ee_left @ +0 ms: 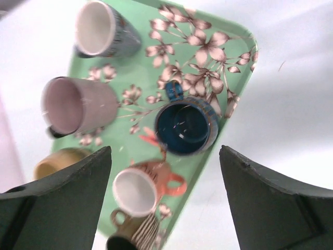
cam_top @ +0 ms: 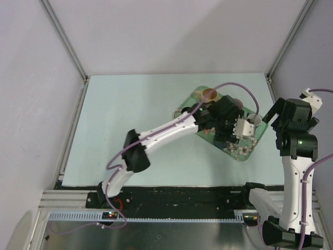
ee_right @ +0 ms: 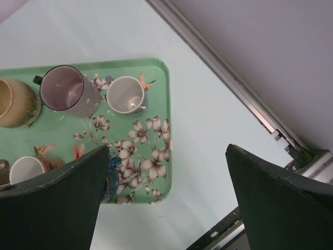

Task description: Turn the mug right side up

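Observation:
The tan mug (cam_top: 209, 95) stands at the far corner of the green floral tray (cam_top: 245, 155), its round opening showing from above. In the left wrist view only its rim (ee_left: 58, 159) peeks out beside the left finger. In the right wrist view it (ee_right: 15, 101) sits at the left edge. My left gripper (cam_top: 225, 125) hovers over the tray's middle, open and empty (ee_left: 166, 208), with a dark blue mug (ee_left: 184, 125) below it. My right gripper (cam_top: 285, 110) is open and empty (ee_right: 166, 203), raised to the right of the tray.
The tray (ee_left: 251, 41) also carries a mauve mug (ee_left: 78, 104), a grey-blue mug (ee_left: 96, 28), a salmon mug (ee_left: 140, 187) and a striped brown mug (ee_left: 132, 234). The enclosure's walls and aluminium posts stand close on the right (ee_right: 244, 94).

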You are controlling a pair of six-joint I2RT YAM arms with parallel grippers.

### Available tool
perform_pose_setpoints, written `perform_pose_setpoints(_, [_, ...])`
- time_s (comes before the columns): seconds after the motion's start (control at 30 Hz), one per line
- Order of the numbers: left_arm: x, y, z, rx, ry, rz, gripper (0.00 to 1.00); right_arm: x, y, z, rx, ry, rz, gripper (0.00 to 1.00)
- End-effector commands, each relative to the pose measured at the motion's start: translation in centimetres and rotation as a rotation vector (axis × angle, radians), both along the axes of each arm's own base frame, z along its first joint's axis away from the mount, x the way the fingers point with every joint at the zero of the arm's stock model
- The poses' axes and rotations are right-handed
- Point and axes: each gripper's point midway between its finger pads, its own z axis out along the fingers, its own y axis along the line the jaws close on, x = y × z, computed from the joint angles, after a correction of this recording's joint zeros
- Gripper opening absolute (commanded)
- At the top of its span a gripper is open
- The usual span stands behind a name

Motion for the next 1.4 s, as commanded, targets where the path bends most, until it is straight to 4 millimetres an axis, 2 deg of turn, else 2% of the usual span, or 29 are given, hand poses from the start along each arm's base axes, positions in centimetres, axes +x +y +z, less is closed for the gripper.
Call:
perform_pose_setpoints(0.0, [-0.1, 4.3, 11.5, -0.173, -0.071, 0.071, 0.89, 1.1, 1.2, 2.9, -0.034, -0.115, 0.118, 0.99])
perform_pose_setpoints(0.13, [2.5, 10.0, 13.5, -0.199, -0.021, 0.300, 0.89, 2.1, 3.9, 3.8, -0.011, -0.165, 0.285, 0.99])
perform_pose_setpoints(0.2, [4.2, 14.0, 14.9, -0.246, 0.031, 0.474, 0.89, 2.6, 5.0, 3.7, 0.004, -0.180, 0.342, 0.99])
perform_pose_setpoints(0.27, [6.1, 18.3, 15.2, -0.275, 0.059, 0.647, 0.90, 2.9, 5.6, 3.0, 0.029, -0.199, 0.361, 0.99])
perform_pose_setpoints(0.3, [7.2, 20.7, 14.7, -0.277, 0.066, 0.739, 0.90, 3.0, 6.0, 2.1, 0.051, -0.198, 0.376, 0.99])
perform_pose_setpoints(0.4, [9.1, 27.8, 15.2, -0.324, 0.030, 0.969, 0.91, 2.6, 7.3, -0.5, 0.088, -0.226, 0.416, 0.99])
perform_pose_setpoints(0.43, [9.5, 30.4, 14.5, -0.319, 0.023, 1.042, 0.92, 2.4, 7.8, -2.3, 0.097, -0.214, 0.427, 0.99])
perform_pose_setpoints(0.53, [8.8, 37.6, 12.6, -0.342, 0.020, 1.227, 0.92, 1.2, 7.8, -5.5, 0.078, -0.231, 0.388, 0.99])
perform_pose_setpoints(0.63, [6.6, 43.0, 11.1, -0.454, 0.004, 1.316, 0.96, 0.2, 7.5, -7.3, 0.097, -0.274, 0.296, 0.99])
perform_pose_setpoints(0.73, [3.8, 47.6, 9.4, -0.571, -0.130, 1.376, 0.99, -0.4, 7.3, -8.7, 0.084, -0.290, 0.252, 0.99])
perform_pose_setpoints(0.8, [2.1, 49.4, 6.8, -0.615, -0.170, 1.436, 1.00, -0.5, 7.5, -10.3, 0.095, -0.277, 0.237, 0.99])
perform_pose_setpoints(0.87, [1.3, 50.8, 4.2, -0.653, -0.187, 1.517, 1.00, -0.4, 8.0, -12.1, 0.131, -0.257, 0.231, 0.99])
perform_pose_setpoints(0.93, [1.0, 52.3, 2.1, -0.686, -0.227, 1.603, 1.00, -0.4, 8.2, -13.8, 0.158, -0.235, 0.209, 1.00])
perform_pose_setpoints(1.0, [1.0, 53.9, 0.8, -0.734, -0.301, 1.677, 1.00, -0.5, 8.1, -15.0, 0.174, -0.221, 0.178, 0.99])
perform_pose_setpoints(1.03, [1.1, 54.6, 0.9, -0.773, -0.345, 1.700, 1.00, -0.5, 8.1, -15.2, 0.179, -0.219, 0.176, 0.99])
perform_pose_setpoints(1.13, [0.9, 56.1, -0.9, -0.844, -0.393, 1.777, 1.00, -0.3, 8.2, -15.0, 0.154, -0.231, 0.200, 0.99])
perform_pose_setpoints(1.37, [1.4, 56.0, -2.0, -0.911, -0.335, 1.806, 1.00, -0.1, 7.3, -14.2, 0.092, -0.313, 0.190, 0.99])
